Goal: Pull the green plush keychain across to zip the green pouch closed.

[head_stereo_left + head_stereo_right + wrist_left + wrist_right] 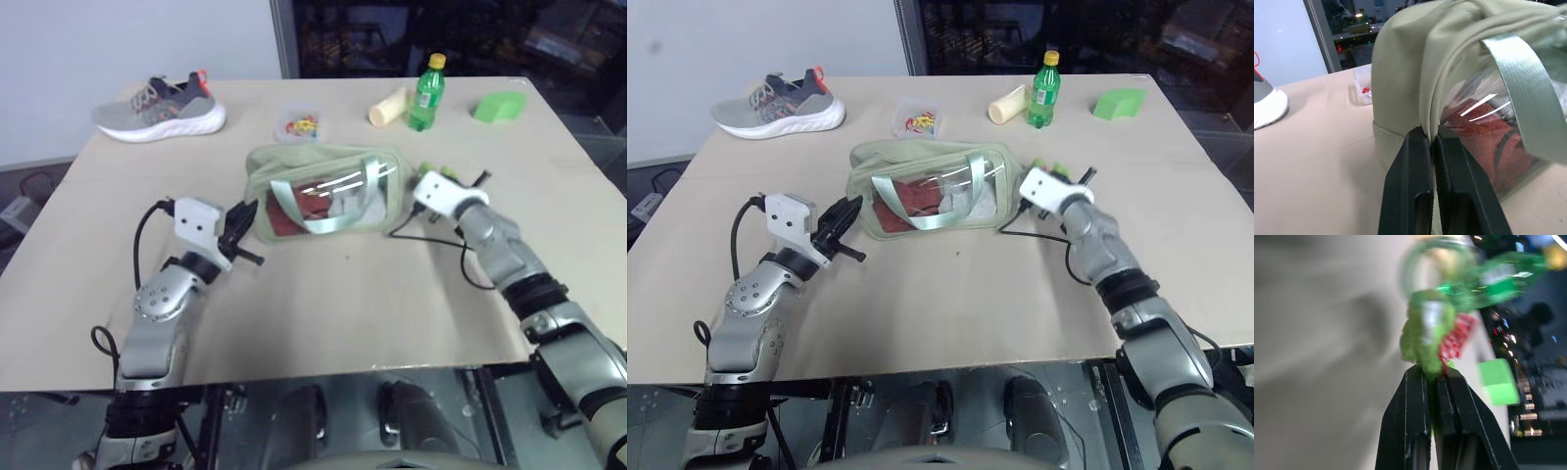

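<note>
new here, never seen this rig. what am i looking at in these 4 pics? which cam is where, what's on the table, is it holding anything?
It is a humanoid robot with two arms, each ending in a two-fingered black claw.

The two wide pictures come from a stereo camera on its head, looking down over a tan table. The two close-ups come from cameras on the wrists, looking along each claw's fingers.

On the table: a green pouch with a clear side panel, a sneaker, a small clear box, a green bottle, a cream cylinder and a green wedge block.

The left claw is shut on the pouch's end seam. The right claw is shut on the green plush keychain, beside the pouch's other end.
</note>
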You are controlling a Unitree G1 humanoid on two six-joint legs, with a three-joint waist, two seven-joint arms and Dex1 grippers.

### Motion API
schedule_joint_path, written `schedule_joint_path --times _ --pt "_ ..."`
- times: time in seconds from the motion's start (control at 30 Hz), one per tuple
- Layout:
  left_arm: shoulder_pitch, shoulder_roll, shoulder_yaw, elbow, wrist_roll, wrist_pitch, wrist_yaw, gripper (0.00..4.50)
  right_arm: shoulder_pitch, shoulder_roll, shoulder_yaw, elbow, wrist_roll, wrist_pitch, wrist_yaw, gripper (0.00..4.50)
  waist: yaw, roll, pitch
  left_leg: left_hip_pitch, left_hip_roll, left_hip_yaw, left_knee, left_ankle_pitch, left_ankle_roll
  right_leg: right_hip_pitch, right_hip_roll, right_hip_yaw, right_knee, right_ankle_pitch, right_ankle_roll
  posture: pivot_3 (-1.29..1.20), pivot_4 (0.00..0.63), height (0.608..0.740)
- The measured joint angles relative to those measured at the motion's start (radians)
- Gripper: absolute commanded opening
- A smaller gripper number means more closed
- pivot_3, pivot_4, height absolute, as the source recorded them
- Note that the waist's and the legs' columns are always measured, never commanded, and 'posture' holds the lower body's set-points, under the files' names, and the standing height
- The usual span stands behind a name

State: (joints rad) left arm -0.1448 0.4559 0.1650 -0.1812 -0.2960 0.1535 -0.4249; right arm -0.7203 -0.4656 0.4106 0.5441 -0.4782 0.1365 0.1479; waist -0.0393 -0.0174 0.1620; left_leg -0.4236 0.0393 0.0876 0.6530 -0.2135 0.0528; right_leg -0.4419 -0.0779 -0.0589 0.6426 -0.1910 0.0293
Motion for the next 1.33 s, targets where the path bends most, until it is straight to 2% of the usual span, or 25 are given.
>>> schedule_joint_path --times 0.13,0.23,0.4,0.43,0.5,0.53,0.57,0.67,0.73,0.77,0.9,1.07,1.33 --pt "0.005 0.0 0.0 0.012 0.0 -0.004 0.0 0.0 -0.016 -0.061 0.044 0.008 -0.066 -0.054 -0.008 0.11 -0.001 -0.001 0.0 0.01 0.001 0.0 0.0 0.0 0.0 0.009 0.0 0.0 0.0 -0.002 -0.003 0.0 0.15 0.74" --pt "0.003 0.0 0.0 0.017 -0.002 -0.008 -0.001 0.0 -0.027 -0.071 0.044 0.02 -0.079 -0.075 -0.014 0.11 -0.001 -0.001 -0.001 0.01 0.001 -0.001 0.0 -0.002 -0.004 0.009 0.0 -0.001 0.0 -0.002 -0.003 0.0 0.15 0.74" --pt "-0.005 -0.001 0.001 0.017 -0.045 -0.009 -0.025 0.0 0.0 -0.062 -0.061 -0.033 0.055 -0.063 0.048 0.11 0.004 -0.001 -0.001 0.008 0.001 -0.001 -0.001 0.0 0.0 0.009 0.0 -0.001 -0.002 -0.002 -0.003 0.0 0.15 0.74" --pt "-0.006 0.0 0.001 0.017 -0.053 -0.009 -0.037 0.0 0.015 -0.06 -0.093 -0.071 0.097 -0.039 0.088 0.4 0.005 -0.001 -0.001 0.008 0.001 -0.001 -0.001 -0.001 0.0 0.009 -0.001 -0.001 -0.003 -0.002 -0.002 0.0 0.15 0.74" --pt "-0.006 0.009 0.004 0.021 -0.065 -0.011 -0.059 0.71 0.046 -0.049 -0.146 -0.137 0.18 0.018 0.161 1.0 0.007 -0.001 0.0 0.007 0.001 -0.001 -0.002 -0.001 0.0 0.009 -0.001 -0.001 -0.004 -0.002 -0.002 0.0 0.15 0.74" --pt "-0.007 0.014 0.022 0.037 -0.07 -0.01 -0.071 1.14 0.069 -0.041 -0.186 -0.181 0.236 0.067 0.211 1.58 0.008 -0.001 0.0 0.007 0.001 -0.001 -0.003 -0.001 0.001 0.008 -0.001 -0.001 -0.004 -0.002 -0.002 0.0 0.15 0.74" --pt "-0.006 0.019 0.031 0.049 -0.074 -0.01 -0.078 1.5 0.083 -0.042 -0.203 -0.205 0.261 0.093 0.24 1.95 0.01 -0.001 0.0 0.007 0.001 -0.001 -0.003 -0.001 0.001 0.008 -0.001 -0.001 -0.004 -0.002 -0.002 0.0 0.15 0.74" --pt "-0.01 0.032 0.044 0.073 -0.093 -0.005 -0.119 3.08 0.121 -0.045 -0.25 -0.307 0.351 0.175 0.339 3.55 0.012 -0.001 0.002 0.005 0.001 -0.001 -0.003 -0.001 0.001 0.006 -0.001 -0.002 -0.005 -0.002 -0.002 0.0 0.15 0.74" --pt "-0.011 0.042 0.044 0.071 -0.114 0.008 -0.148 3.94 0.137 -0.057 -0.269 -0.382 0.399 0.202 0.394 4.45 0.013 -0.001 0.002 0.004 0.001 -0.001 -0.003 -0.001 0.001 0.005 -0.001 -0.002 -0.005 -0.002 -0.002 0.0 0.15 0.74" --pt "-0.008 0.052 0.046 0.066 -0.131 0.02 -0.165 4.42 0.153 -0.07 -0.288 -0.433 0.431 0.221 0.424 4.5 0.015 -0.001 0.002 0.003 0.001 -0.001 -0.003 -0.001 0.001 0.004 -0.001 -0.002 -0.005 -0.002 -0.002 0.0 0.15 0.74" --pt "0.063 0.109 0.086 -0.011 -0.19 0.058 -0.233 4.42 0.248 -0.132 -0.384 -0.611 0.57 0.315 0.537 4.5 0.026 -0.001 0.002 -0.008 0.001 -0.001 -0.003 -0.001 0.001 -0.006 -0.001 -0.002 -0.005 -0.001 -0.003 0.0 0.15 0.74" --pt "0.277 0.162 0.197 -0.13 -0.268 0.099 -0.304 4.42 0.482 -0.257 -0.504 -0.849 0.738 0.415 0.67 4.5 0.03 -0.001 0.002 -0.01 0.001 -0.003 -0.003 -0.002 0.002 -0.005 -0.001 -0.004 -0.01 -0.002 -0.002 0.0 0.15 0.74" --pt "0.505 0.177 0.326 -0.243 -0.341 0.157 -0.349 4.42 0.666 -0.348 -0.622 -0.944 0.796 0.428 0.711 4.5 0.03 -0.001 0.002 -0.009 0.001 -0.004 -0.002 -0.005 -0.003 -0.005 -0.009 -0.008 -0.011 -0.002 -0.002 0.0 0.15 0.74"
